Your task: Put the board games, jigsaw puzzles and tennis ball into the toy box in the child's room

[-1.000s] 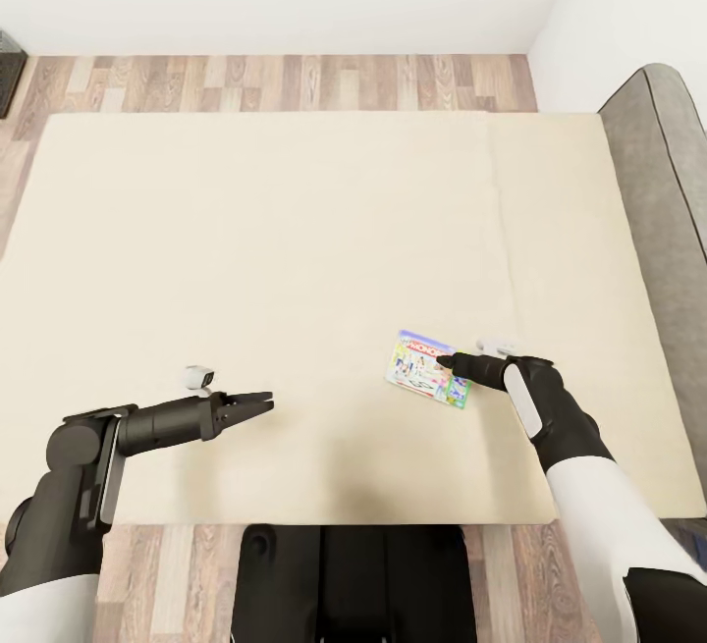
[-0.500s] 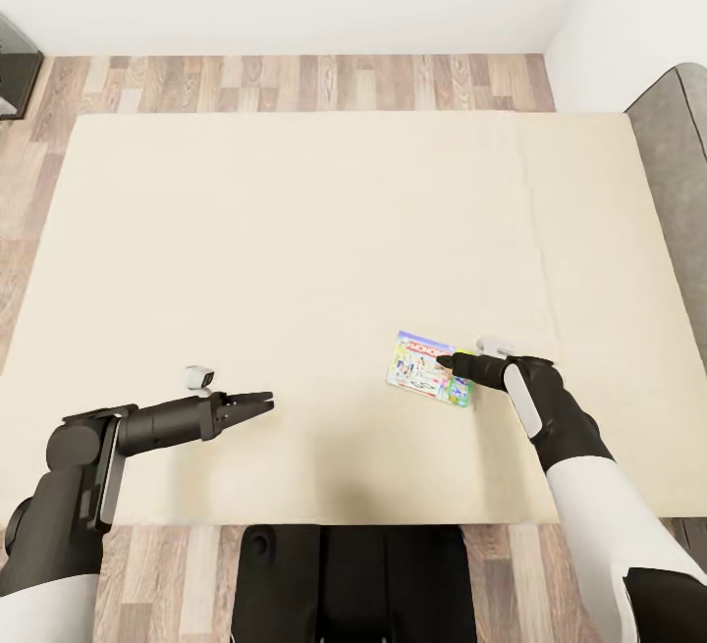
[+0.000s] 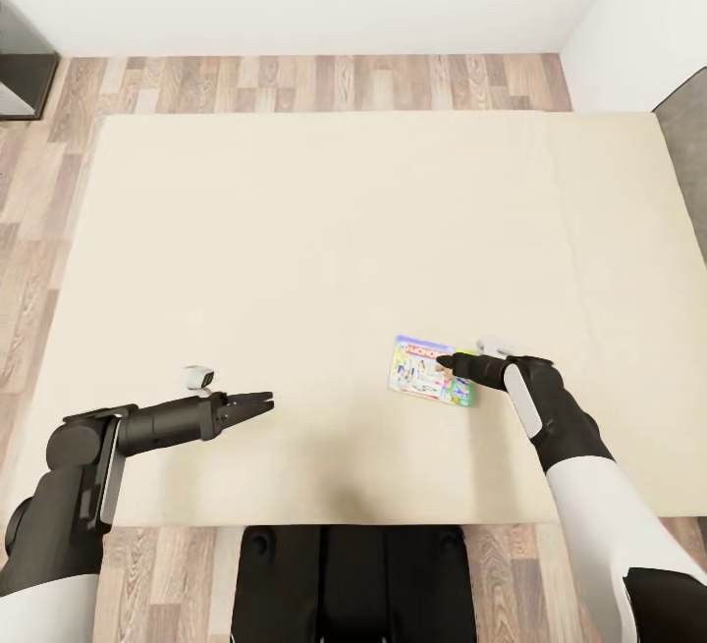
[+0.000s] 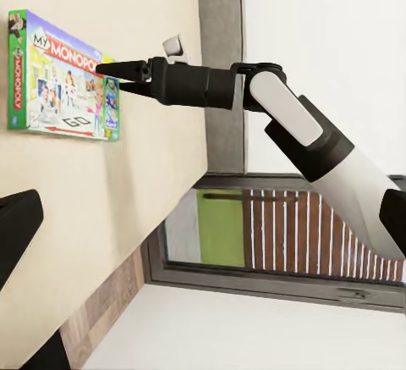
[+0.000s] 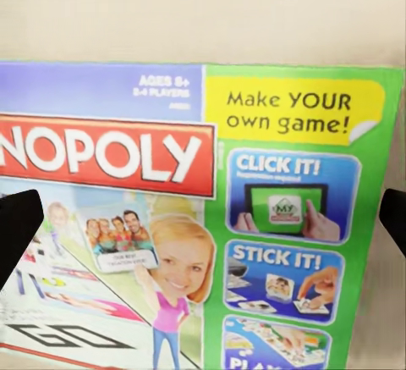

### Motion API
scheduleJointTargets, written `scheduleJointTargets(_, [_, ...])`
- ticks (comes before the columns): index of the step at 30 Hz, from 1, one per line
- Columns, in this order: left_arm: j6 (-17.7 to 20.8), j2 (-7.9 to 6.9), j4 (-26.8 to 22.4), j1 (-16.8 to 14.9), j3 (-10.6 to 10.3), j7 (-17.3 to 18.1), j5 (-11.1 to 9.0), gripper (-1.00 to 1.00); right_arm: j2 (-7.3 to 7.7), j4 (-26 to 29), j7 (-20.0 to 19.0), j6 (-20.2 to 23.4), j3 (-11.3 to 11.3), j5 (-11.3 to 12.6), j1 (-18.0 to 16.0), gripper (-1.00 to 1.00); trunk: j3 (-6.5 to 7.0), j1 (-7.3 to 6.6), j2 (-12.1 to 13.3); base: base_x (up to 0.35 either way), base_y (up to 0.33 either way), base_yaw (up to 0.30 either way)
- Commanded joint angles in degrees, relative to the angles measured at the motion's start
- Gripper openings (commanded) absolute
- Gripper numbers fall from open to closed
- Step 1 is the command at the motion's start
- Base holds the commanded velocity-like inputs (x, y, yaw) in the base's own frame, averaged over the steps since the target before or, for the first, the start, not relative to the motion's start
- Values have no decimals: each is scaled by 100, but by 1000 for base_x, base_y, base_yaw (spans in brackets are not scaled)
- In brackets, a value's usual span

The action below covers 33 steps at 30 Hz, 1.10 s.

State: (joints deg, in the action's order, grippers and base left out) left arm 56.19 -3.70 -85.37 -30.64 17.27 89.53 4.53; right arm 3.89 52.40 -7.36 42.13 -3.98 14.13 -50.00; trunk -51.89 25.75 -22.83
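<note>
The white-and-green board game (image 3: pixel 420 368), a Monopoly box, is at the tips of my right gripper (image 3: pixel 444 361) over the near right part of the beige bed (image 3: pixel 295 231). The left wrist view shows the box (image 4: pixel 59 74) with the right gripper (image 4: pixel 114 78) pinching its right end, one finger over the face and the other passing under the edge. The box face (image 5: pixel 203 201) is very close in the right wrist view, with dark fingertips (image 5: pixel 17 226) at the sides. My left gripper (image 3: pixel 263 401) hovers low over the near left of the bed, fingers slightly apart and holding nothing.
Wood floor (image 3: pixel 295 83) runs along the bed's far side and left, below a white wall. A dark piece of furniture (image 3: pixel 20 74) stands at the far left. The grey headboard (image 3: pixel 692 123) shows at the right edge. A window (image 4: pixel 279 234) lies beyond the bed.
The whole view has slid left, so the bed and headboard have shifted right in the picture. The board game has kept its place at the right gripper. Both arms hold the same pose.
</note>
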Motion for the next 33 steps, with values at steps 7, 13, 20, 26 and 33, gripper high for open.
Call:
scheduleJointTargets(7, [58, -2, -3, -3, 4, 47, 48, 100, -2, 7, -38, 32, -15, -15, -1, 100, -6, 3, -9, 0, 263, 0])
scheduleJointTargets(13, [58, -3, -6, -3, 4, 47, 48, 100, -2, 15, -37, 32, -15, -13, -1, 100, -6, 3, -9, 0, 263, 0])
scheduleJointTargets(20, [58, -8, -4, -3, 4, 47, 48, 100, -2, 15, -42, 32, -14, -14, -1, 100, -6, 3, -9, 0, 137, 0])
scheduleJointTargets(26, [58, -8, -3, -3, 4, 47, 48, 100, -2, 15, -39, 32, -12, -9, -1, 100, -6, 3, -9, 0, 14, 0])
scheduleJointTargets(33, [58, -8, -5, -3, 4, 47, 48, 100, -2, 15, -39, 44, -15, 2, -1, 100, -6, 3, -9, 0, 4, 0])
